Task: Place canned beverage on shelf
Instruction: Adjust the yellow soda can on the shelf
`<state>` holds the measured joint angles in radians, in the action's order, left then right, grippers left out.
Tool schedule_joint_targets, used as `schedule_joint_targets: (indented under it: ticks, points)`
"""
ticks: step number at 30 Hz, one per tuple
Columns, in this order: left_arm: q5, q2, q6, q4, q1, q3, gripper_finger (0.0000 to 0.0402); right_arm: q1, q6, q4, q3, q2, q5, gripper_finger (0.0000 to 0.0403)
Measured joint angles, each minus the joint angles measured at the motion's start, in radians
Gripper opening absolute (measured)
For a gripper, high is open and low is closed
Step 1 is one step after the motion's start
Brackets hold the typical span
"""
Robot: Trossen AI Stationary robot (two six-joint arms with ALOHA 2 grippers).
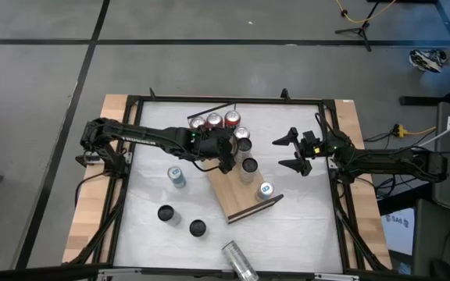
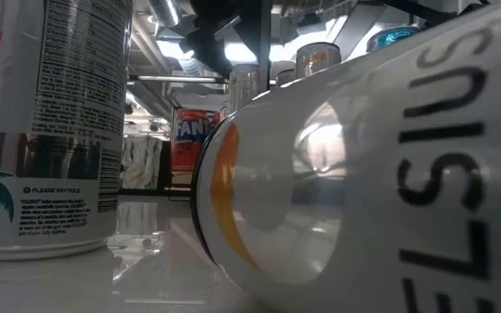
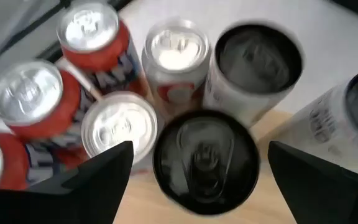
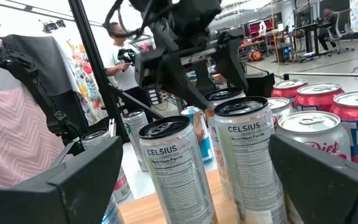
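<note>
The shelf is a light-brown board lying aslant on the white table, its far end crowded with upright cans: red ones and black-topped ones. My left gripper hangs open above this cluster, its fingers on either side of a black-topped can and apart from it. In the high view the left gripper hides that can. A blue-topped can stands near the board's near end. My right gripper waits open to the right of the board, roughly level, facing the cans.
Loose cans stand on the table left of the board: one blue-topped and two black-topped. A silver can lies on its side at the near edge. A black frame rims the table. A person stands beyond it.
</note>
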<state>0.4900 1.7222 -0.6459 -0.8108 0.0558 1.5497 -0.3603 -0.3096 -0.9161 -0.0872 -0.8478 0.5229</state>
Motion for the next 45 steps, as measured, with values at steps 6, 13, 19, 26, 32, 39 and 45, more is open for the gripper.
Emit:
schedule_joint_targets:
  ticks: [6,13,19,26,32,39,45]
  points:
    - [0.0,0.001,-0.026,0.031,0.006,-0.047,0.0366,0.0,0.0,0.0,0.0,0.0,0.0,0.0399]
    - [0.023,0.001,0.0,0.079,0.006,-0.068,0.0362,0.0,0.0,0.0,0.0,0.0,0.0,0.0399]
    - [0.024,0.001,0.027,0.096,0.009,-0.068,0.0326,0.0,0.0,0.0,0.0,0.0,0.0,0.0399]
    - [0.024,0.001,0.028,0.098,0.01,-0.068,0.0264,0.0,0.001,0.0,0.0,0.0,0.0,0.0399]
    - [0.024,0.001,0.029,0.1,0.01,-0.068,0.0235,0.0,0.001,0.0,0.0,0.0,0.0,0.0399]
    - [0.008,0.001,0.105,0.124,0.013,-0.068,0.024,0.0,0.001,0.0,0.0,0.0,0.0,0.0399]
    - [-0.075,0.0,0.162,0.138,0.001,-0.068,0.0241,0.0,0.001,0.0,0.0,0.0,0.0,0.0399]
